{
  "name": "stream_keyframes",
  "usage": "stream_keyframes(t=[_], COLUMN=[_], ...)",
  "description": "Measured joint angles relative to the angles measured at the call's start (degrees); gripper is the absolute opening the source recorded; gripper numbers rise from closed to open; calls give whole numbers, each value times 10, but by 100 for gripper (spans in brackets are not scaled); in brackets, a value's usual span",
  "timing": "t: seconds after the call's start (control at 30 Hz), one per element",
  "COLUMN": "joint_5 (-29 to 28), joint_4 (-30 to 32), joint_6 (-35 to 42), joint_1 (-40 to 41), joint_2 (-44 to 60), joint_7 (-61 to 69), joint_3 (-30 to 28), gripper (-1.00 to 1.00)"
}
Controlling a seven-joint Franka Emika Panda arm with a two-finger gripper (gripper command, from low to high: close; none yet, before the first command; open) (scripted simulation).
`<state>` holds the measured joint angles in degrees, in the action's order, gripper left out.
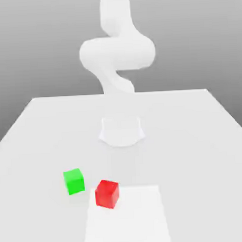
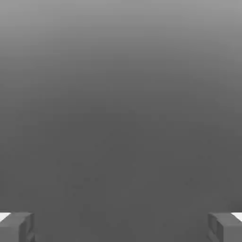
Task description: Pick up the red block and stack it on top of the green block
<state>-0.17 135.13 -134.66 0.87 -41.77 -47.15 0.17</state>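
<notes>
While my hand camera looks out at plain grey, I see the gripper (image 2: pixel 121 227) spread wide, its two fingertips (image 2: pixel 16 227) far apart and nothing held between them. On the exterior view the red block (image 1: pixel 107 193) sits on the white table (image 1: pixel 194 139), well clear of the gripper, with the green block (image 1: pixel 74 181) just beside it toward the exterior view's left, not touching.

White table (image 1: pixel 38 132): green block (image 1: pixel 74 181), red block (image 1: pixel 107 193)
</notes>
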Motion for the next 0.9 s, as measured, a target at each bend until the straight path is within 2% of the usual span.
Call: stream_keyframes(t=[0.57, 0.8, 0.83, 0.9], joint_5=[-2, 6, 5, 5], joint_4=[271, 271, 269, 269], joint_6=[-245, -372, -387, -387], joint_1=[61, 63, 63, 63], joint_2=[360, 514, 531, 531], joint_7=[-103, -105, -105, -105], joint_3=[-5, -5, -5, -5], gripper=[0, 0, -100, -100])
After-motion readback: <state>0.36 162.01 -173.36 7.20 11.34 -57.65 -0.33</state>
